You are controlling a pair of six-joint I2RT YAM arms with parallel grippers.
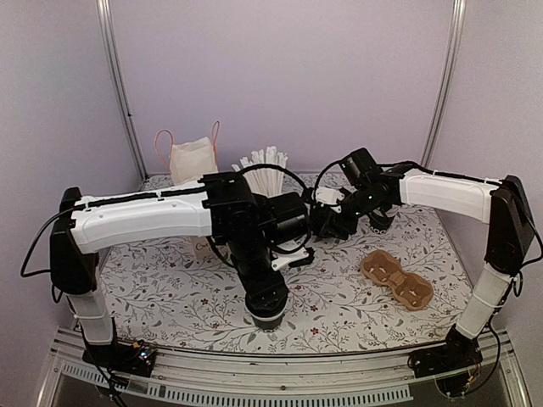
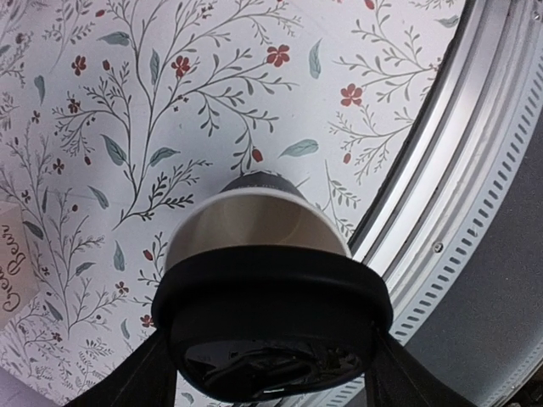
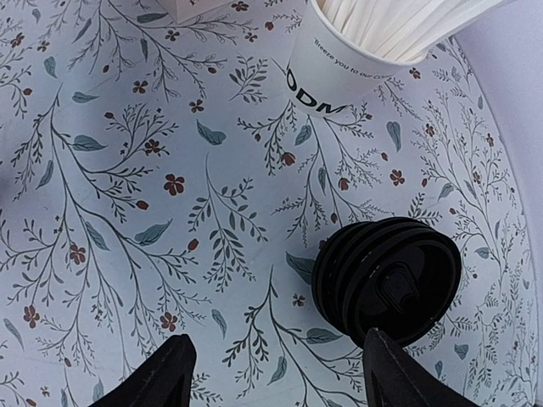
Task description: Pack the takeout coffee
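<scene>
Gripping a glossy round black plastic lid point(image 2: 271, 292) by its edges, the left pincer point(image 2: 271, 360) is holding it over the pale inner rim of the takeout coffee point(image 2: 254, 227), a black paper cup that is standing at the near edge of the flower-printed bench point(image 1: 170, 280). The right pincer point(image 3: 280, 377) is hanging open and empty beside a ribbed black stack point(image 3: 386, 280), near a white paper cup of straws point(image 3: 339, 68).

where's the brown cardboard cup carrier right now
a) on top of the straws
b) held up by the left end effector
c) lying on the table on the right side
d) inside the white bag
c: in the top view the cardboard cup carrier lies flat on the table, over on the right arm's side, well away from the white bag and the straws.
</scene>
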